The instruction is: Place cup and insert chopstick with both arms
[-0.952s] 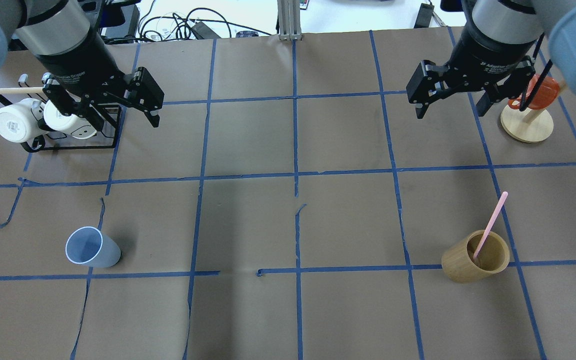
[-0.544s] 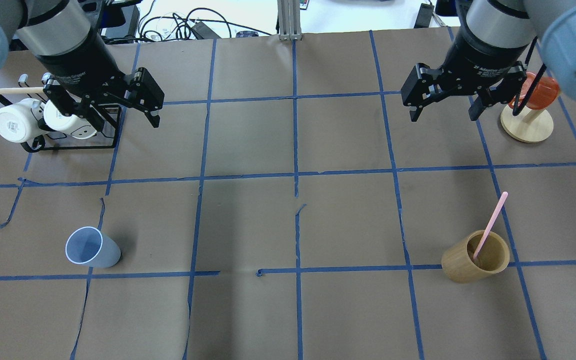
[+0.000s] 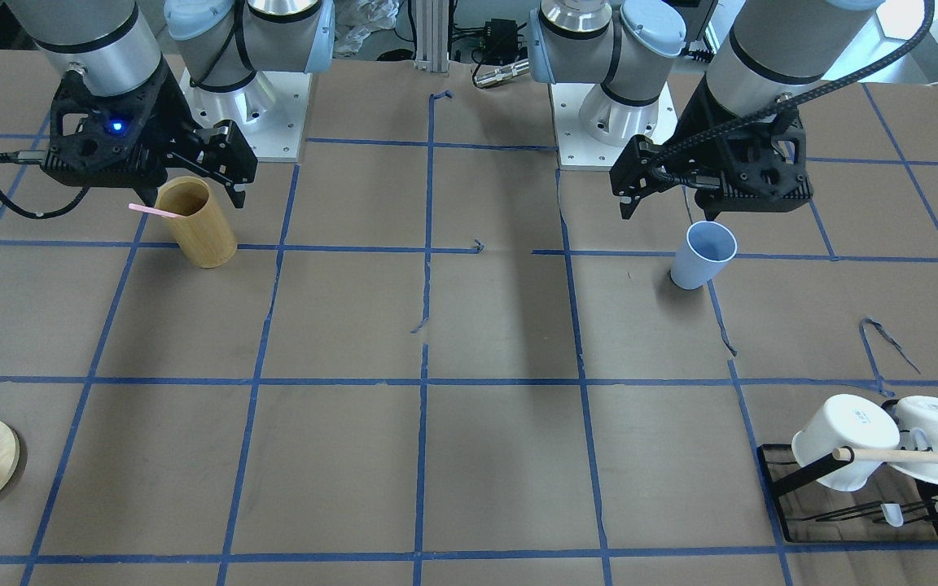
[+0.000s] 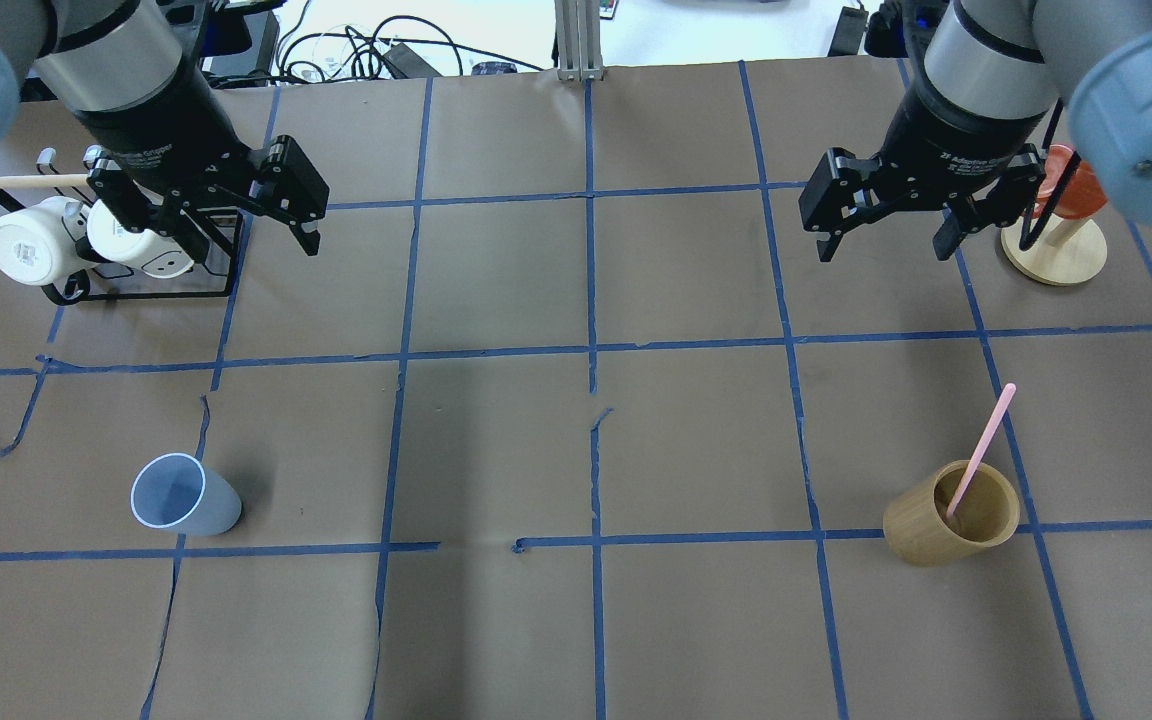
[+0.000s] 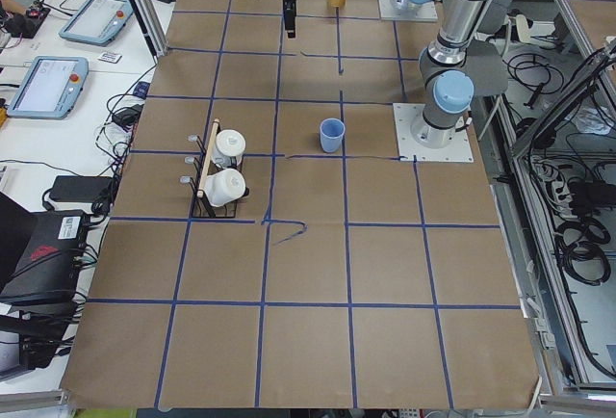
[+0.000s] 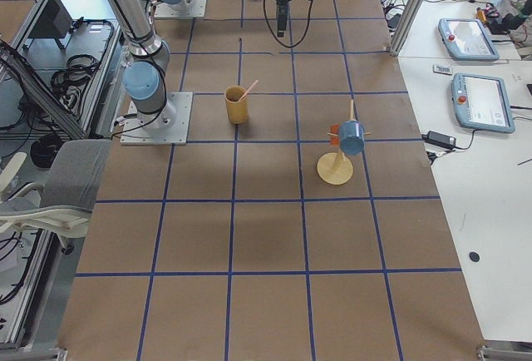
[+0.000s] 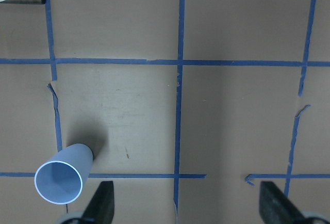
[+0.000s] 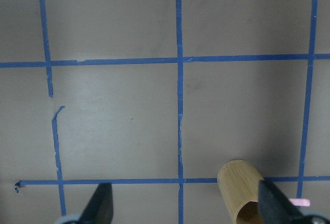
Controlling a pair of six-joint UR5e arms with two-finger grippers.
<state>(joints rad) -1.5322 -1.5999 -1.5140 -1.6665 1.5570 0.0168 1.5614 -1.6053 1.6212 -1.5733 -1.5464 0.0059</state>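
The light blue cup stands upright at the near left; it also shows in the front view and the left wrist view. The pink chopstick leans inside the tan bamboo cylinder at the near right, and shows again in the front view. My left gripper is open and empty, high over the left side of the table. My right gripper is open and empty, high over the right side of the table. In the right wrist view the bamboo cylinder lies close to one finger.
A black rack with two white mugs and a wooden rod stands at the far left. A round wooden stand with an orange cup is at the far right. Blue tape lines grid the brown table, torn in places.
My right gripper has shifted slightly left and toward the near side, turning a little. The left arm, cup and chopstick have not moved.
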